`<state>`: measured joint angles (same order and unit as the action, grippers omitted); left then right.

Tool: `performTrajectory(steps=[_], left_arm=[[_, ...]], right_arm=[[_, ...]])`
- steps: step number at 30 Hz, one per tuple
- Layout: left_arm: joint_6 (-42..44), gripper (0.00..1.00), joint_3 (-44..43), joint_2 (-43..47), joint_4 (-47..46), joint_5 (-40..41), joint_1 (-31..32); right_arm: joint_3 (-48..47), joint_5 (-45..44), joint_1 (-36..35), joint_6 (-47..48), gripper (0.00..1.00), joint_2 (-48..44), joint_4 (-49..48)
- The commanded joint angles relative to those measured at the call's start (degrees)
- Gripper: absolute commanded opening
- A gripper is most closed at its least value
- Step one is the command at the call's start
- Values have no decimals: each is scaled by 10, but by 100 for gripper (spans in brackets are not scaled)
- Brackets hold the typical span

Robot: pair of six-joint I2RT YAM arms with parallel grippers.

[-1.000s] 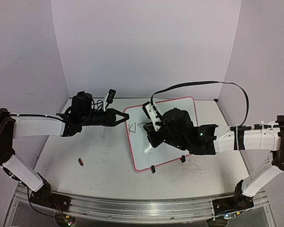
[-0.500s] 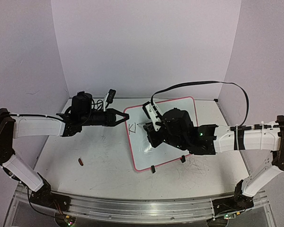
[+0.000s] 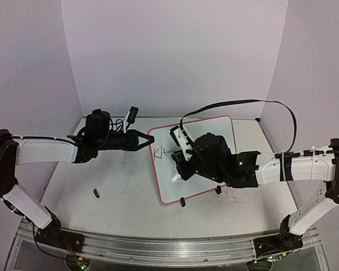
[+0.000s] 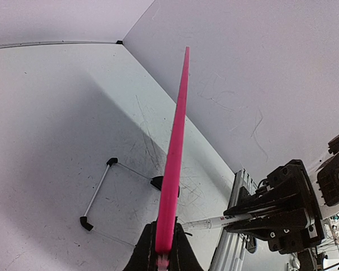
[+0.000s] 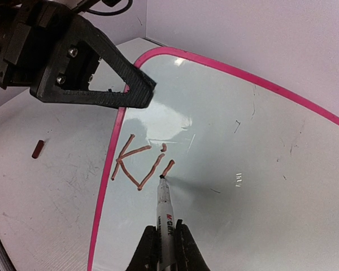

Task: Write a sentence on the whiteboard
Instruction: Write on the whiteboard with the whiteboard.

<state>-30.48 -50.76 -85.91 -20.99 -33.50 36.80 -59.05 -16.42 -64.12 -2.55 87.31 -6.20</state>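
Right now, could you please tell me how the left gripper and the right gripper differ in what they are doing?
The left gripper is shut on the pink rim of the whiteboard; the right gripper is shut on a marker. The left gripper sits at the board's edge; the right gripper hangs over the board, marker tip on the surface beside the letters "Ki". Both are closed around something.

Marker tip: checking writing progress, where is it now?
Right wrist view: the black marker tip sits on the pink-rimmed white whiteboard, at the foot of the short stroke right of the handwritten "Ki".
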Motion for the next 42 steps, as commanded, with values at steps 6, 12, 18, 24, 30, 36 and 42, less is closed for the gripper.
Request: performTrajectory(steps=[6,12,18,24,30,36,42], left_arm=[[-16,0,0,23,-6,11,-3],[-17,0,0,22,-6,11,-3],[-17,0,-3,21,-6,10,-3],[-18,0,-3,22,-6,9,-3],[-19,0,0,23,-6,8,-2],[-19,0,-1,23,-6,9,-2],[-18,0,0,22,-6,10,0]], right_arm=[[14,2,-12,-15,0,-20,17],[16,-4,-13,-18,0,-21,17],[4,-10,-13,-18,0,-15,1],[-8,-25,-13,-13,0,-6,-13],[-20,-30,-9,-4,0,-1,-17],[-27,-31,-1,1,0,5,-20],[-32,-38,5,3,0,7,-20]])
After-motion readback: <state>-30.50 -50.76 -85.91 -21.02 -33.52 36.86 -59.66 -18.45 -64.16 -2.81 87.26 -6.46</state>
